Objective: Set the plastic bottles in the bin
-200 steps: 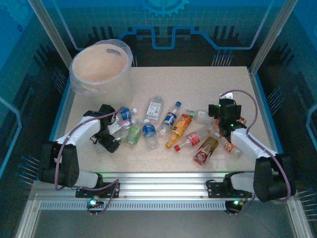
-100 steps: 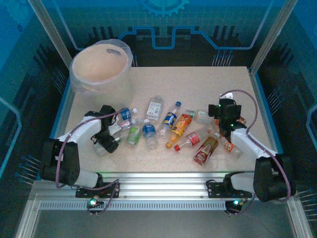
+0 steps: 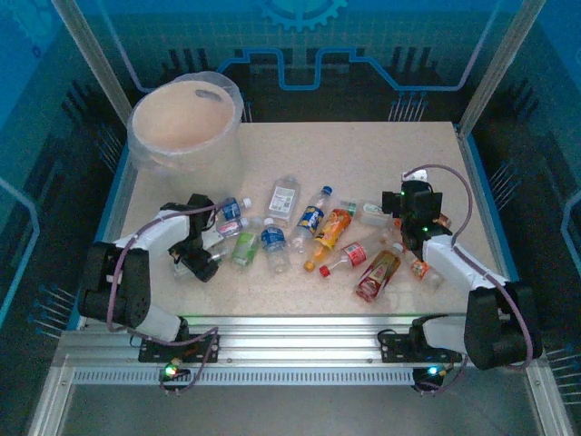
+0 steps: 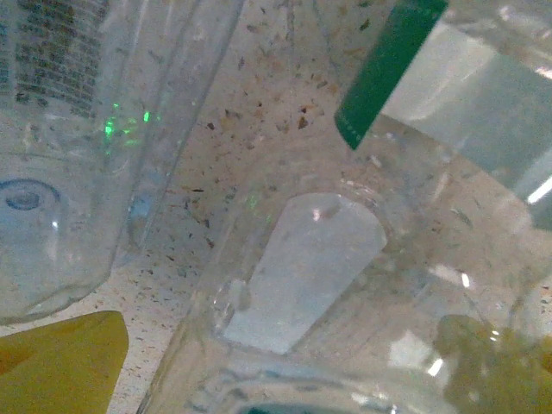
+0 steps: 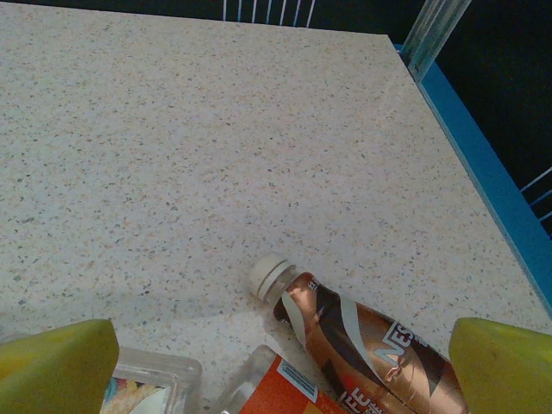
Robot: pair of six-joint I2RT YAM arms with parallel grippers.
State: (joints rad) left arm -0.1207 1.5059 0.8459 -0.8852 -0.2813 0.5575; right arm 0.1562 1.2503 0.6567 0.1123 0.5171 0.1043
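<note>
Compared with a second ago: swinging the left arm's upper link inward at the near edge and bringing the left gripper [image 3: 201, 260] a touch farther over the near-left cluster of plastic bottles [image 3: 272, 243]; leaving the right arm as it was.

Straddling a clear bottle [image 4: 302, 267] with the left jaws standing wide: one yellow pad [image 4: 60, 358] at the jaws' left, the other showing dimly through the plastic at their right, neither visibly pressing. Lying between the jaws and reaching ahead of them, its long axis appearing to be running obliquely across the gap rather than square to it; exact angle not to be told through the clear plastic. Flanking it: a second clear bottle [image 4: 60, 129] just outside the jaws' left and a green-banded bottle [image 4: 392, 69] ahead and to their right.

Standing beyond the left jaws, ahead and a little to their left, well apart from them: the bin [image 3: 238, 109], at the far-left corner of the table [image 3: 363, 154]. Judged the nearer arm for both this bottle and the bin: the left.

Holding the right gripper [image 5: 278, 345] fully open over the right-hand bottles, with a brown bottle [image 5: 362, 341] lying just ahead of its jaws, cap pointing ahead and to their left.

Turning, in judgement, on one relation: needing the bottle's long axis crossways to the closing line, so possibly calling for a small wrist turn before the squeeze.
</note>
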